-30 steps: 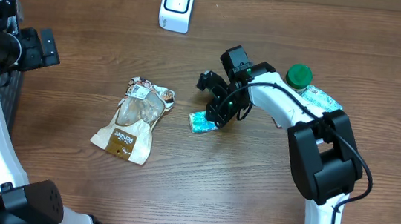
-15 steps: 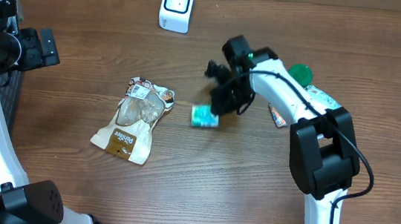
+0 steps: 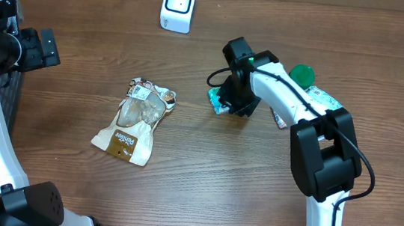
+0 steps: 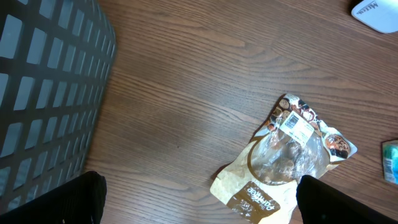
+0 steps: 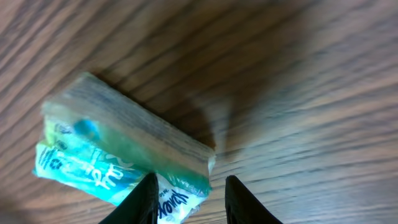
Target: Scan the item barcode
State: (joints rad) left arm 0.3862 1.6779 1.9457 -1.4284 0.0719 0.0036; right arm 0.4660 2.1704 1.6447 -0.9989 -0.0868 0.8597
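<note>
So, teal packet (image 3: 217,99): lay flat on the wooden table (image 3: 216,197), a little right of the middle, nearer than the scanner and well apart from it.
Packet in the right wrist view: one short end sat between the two fingers and close against one finger (image 5: 147,198). The picture was blurred, and the print could not be read.
Right gripper (image 3: 230,101): stood over the packet's right end, pointing down. Its jaws were parted, with a strip of bare wood showing between the packet's edge and the other finger, so nothing was clamped.
Left gripper (image 4: 199,193): hung at the far left side of the table, jaws spread wide with bare wood and part of the snack pouch showing between them.
Scanner (image 3: 178,5): white, upright at the far edge of the table, with its face turned toward the table.
Snack pouch (image 3: 135,119): brown with a clear window and a white label at its far end. It lay flat to the left of the teal packet, apart from it.
Green-lidded bottle (image 3: 301,75): stood just behind the right arm, partly hidden by it.
Basket (image 4: 43,93): black mesh, at the table's left edge beside the left gripper.
</note>
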